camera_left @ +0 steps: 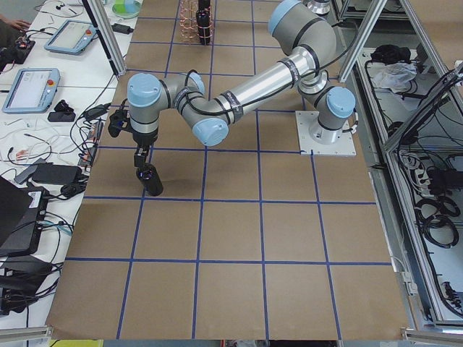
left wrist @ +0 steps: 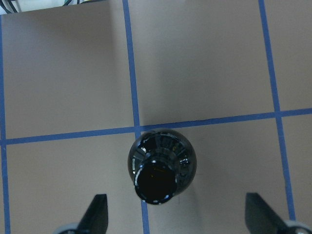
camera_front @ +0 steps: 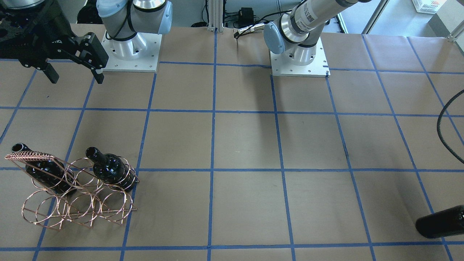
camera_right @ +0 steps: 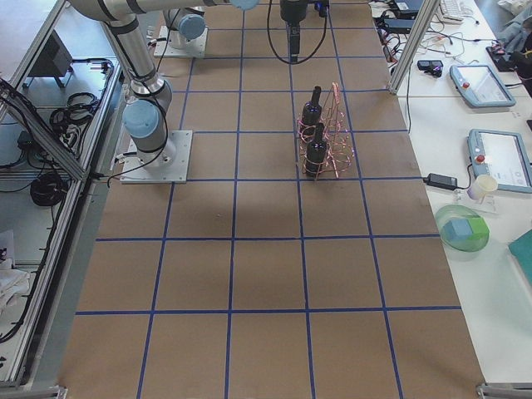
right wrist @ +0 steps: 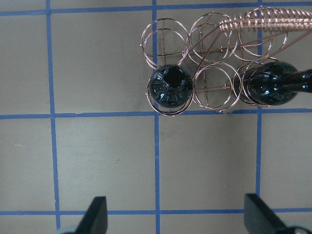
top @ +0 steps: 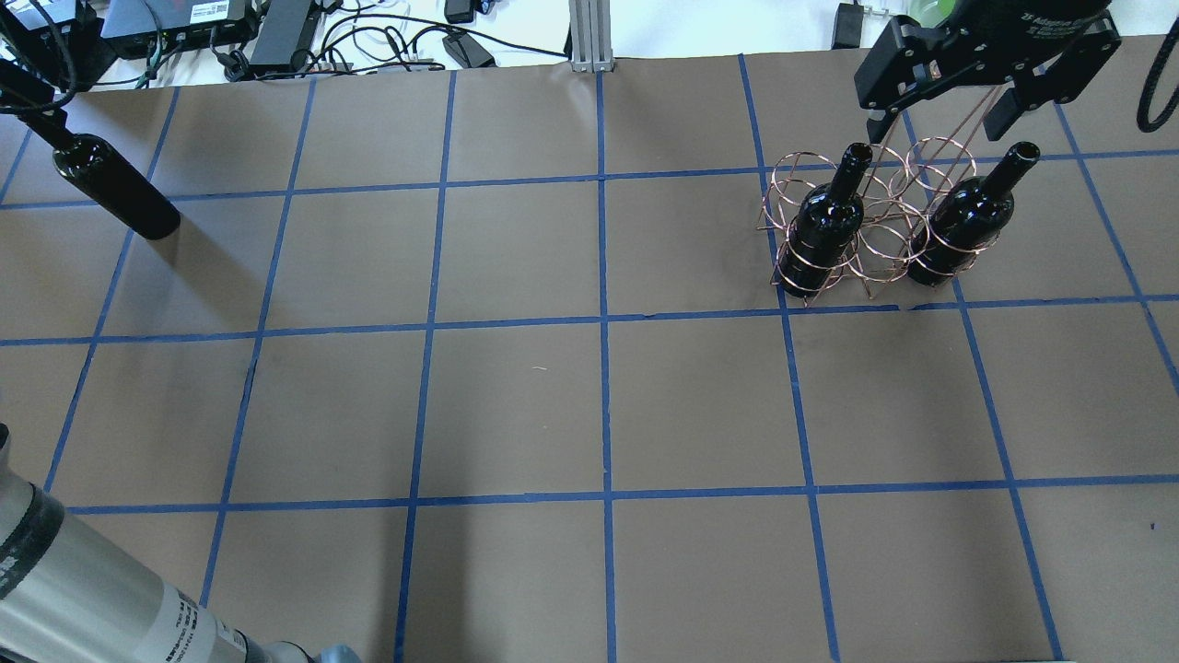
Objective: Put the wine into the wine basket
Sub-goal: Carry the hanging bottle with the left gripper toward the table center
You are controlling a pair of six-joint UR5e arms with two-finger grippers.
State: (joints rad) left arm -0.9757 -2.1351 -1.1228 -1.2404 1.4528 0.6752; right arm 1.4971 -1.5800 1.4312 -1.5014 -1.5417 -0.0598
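Observation:
A black wine bottle (top: 115,184) stands upright on the table at my far left; it also shows in the front view (camera_front: 440,221) and the left side view (camera_left: 150,179). My left gripper (left wrist: 176,197) is open and hovers over it, the bottle's mouth (left wrist: 157,181) between the fingers, untouched. The copper wire wine basket (top: 884,230) stands at the far right and holds two black bottles (top: 824,226) (top: 967,221) upright in its outer rings. My right gripper (top: 939,115) is open and empty above and beyond the basket (right wrist: 214,48).
The two arm bases (camera_front: 132,50) (camera_front: 299,54) are bolted at the table's near edge. Cables and power bricks (top: 276,28) lie past the far edge. A black corrugated hose (camera_front: 446,123) hangs at the left side. Blue tape lines grid the brown table.

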